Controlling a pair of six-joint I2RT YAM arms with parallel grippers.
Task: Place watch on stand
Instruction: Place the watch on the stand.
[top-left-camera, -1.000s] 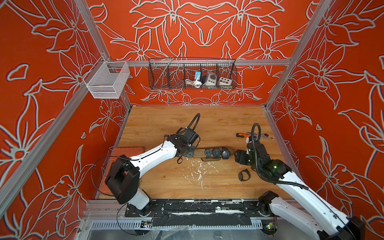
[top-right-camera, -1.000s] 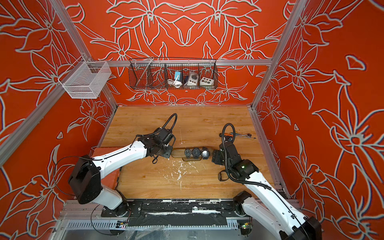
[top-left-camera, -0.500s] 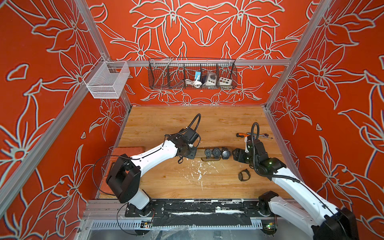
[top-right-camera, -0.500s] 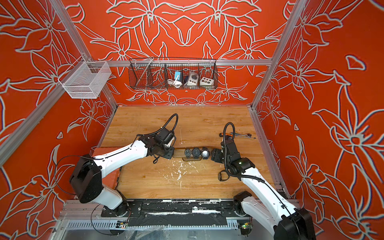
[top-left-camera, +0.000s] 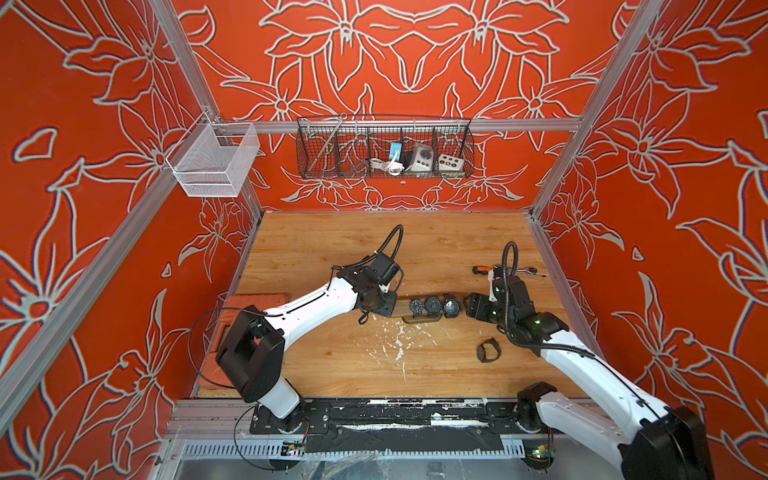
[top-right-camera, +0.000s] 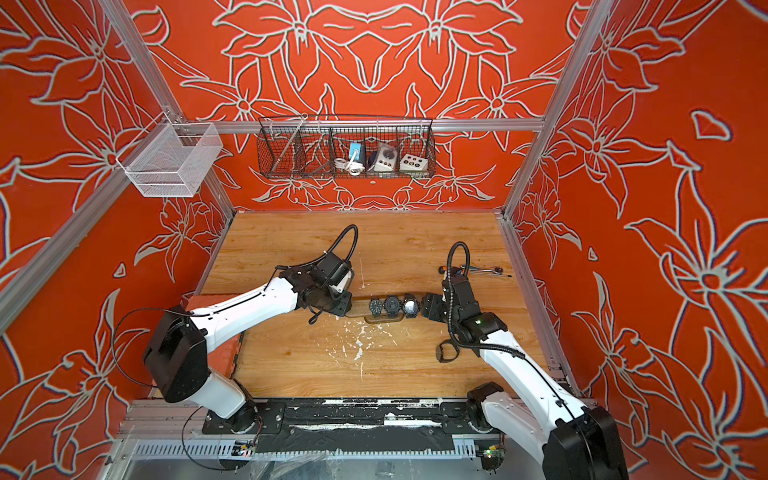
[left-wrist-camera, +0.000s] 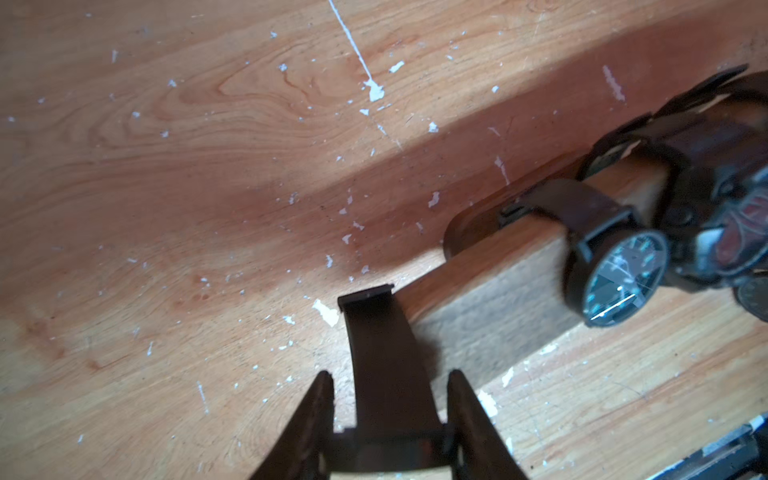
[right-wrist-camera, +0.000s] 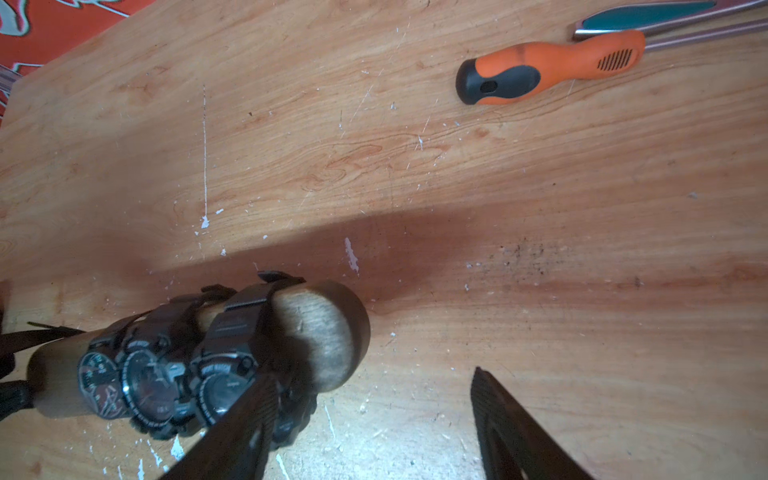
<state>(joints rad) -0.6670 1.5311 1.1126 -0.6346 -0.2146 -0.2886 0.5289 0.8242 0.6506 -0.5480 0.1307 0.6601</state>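
Observation:
The stand lies across the table's middle. Its wooden bar carries three dark watches side by side. My right gripper is open at the bar's right end, with one finger in front of the rightmost watch. My left gripper is at the bar's left end, shut on what looks like a watch. That watch's flat dark strap sticks out over the bar. Another watch lies loose on the table by the right arm.
An orange-handled screwdriver and a metal wrench lie behind the right arm. An orange case sits by the left wall. A black wire basket and a white mesh basket hang on the walls.
My right gripper has opened beside the rightmost watch on the bar, and its arm has shifted a little. The left arm and the stand have stayed put.

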